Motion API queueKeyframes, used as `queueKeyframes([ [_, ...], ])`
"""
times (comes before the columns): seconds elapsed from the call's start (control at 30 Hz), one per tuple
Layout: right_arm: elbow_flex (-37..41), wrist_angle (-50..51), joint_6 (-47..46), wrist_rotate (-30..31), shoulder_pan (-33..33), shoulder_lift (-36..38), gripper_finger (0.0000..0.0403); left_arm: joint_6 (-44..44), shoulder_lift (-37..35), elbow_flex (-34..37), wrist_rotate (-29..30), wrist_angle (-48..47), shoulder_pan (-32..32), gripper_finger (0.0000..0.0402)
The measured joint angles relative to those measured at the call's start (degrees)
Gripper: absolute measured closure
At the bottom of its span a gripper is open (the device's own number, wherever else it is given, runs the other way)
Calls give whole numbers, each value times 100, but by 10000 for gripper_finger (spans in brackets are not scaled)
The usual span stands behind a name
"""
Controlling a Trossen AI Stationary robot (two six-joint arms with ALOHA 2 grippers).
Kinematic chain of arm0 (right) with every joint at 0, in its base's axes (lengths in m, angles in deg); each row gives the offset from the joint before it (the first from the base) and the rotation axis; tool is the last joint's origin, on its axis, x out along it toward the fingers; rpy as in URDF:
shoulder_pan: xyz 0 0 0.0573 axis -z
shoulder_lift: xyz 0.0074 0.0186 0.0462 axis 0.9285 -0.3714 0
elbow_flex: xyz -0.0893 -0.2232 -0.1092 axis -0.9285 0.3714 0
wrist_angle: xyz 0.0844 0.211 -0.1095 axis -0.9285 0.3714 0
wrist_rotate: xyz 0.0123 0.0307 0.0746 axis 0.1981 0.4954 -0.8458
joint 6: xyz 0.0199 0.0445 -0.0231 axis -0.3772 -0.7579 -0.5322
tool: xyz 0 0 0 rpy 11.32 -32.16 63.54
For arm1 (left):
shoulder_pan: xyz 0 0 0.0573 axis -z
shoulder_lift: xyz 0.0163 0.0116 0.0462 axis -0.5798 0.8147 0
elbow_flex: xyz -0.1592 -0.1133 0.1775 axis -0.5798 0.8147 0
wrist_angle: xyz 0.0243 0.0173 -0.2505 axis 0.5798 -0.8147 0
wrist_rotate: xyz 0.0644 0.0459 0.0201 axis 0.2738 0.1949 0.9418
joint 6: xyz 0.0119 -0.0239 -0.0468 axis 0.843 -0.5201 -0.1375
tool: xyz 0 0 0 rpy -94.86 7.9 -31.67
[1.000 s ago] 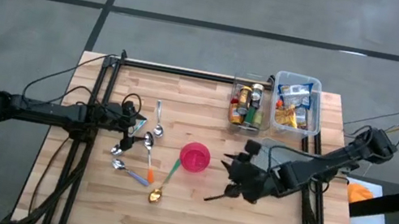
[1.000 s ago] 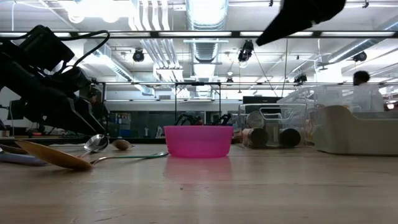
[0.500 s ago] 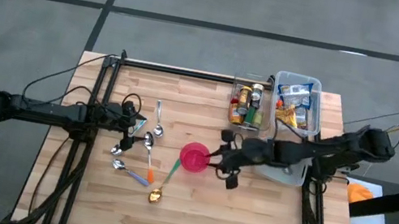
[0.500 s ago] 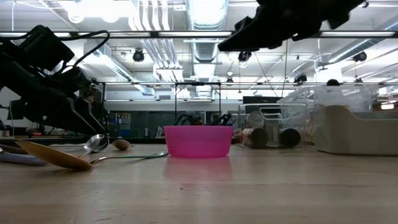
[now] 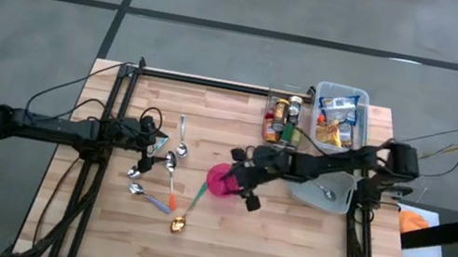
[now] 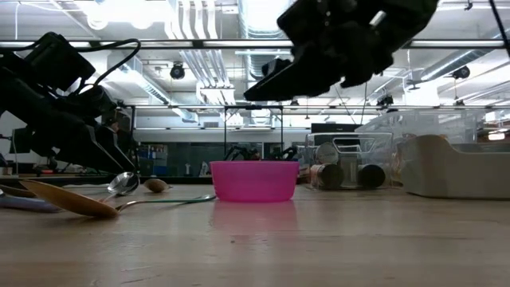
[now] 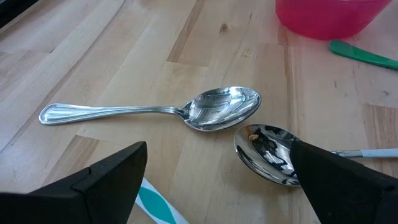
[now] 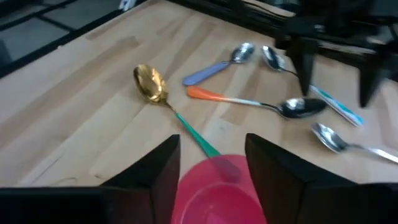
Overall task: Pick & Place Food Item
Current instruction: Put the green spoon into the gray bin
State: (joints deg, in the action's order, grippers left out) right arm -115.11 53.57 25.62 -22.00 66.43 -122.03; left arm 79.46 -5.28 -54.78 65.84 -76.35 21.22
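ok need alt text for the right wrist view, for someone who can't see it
Seen past the right gripper, whose two dark fingers stand apart with nothing between them, a pink bowl sits just below on a wooden table. Beyond it lie a gold spoon with a green handle, several more spoons, and the left gripper farther off.

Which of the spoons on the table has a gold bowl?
The green-handled spoon, lying slantwise from the pink bowl toward the table's front edge. Its bowl is gold; the other spoons' bowls are silver, including the orange-handled one.
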Motion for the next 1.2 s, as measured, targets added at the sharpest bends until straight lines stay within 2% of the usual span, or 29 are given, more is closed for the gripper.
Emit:
queueKeyframes([
  [0.2,-639,286,600,-48,-225,-793,206,0,0,0,0,-2,0,6],
  [0.8,-3586,2682,663,-41,-664,-2882,205,0,0,0,0,-2,0,6],
  [1.2,-3828,2590,743,1,-664,-3073,205,0,0,1,0,-1,2,5],
])
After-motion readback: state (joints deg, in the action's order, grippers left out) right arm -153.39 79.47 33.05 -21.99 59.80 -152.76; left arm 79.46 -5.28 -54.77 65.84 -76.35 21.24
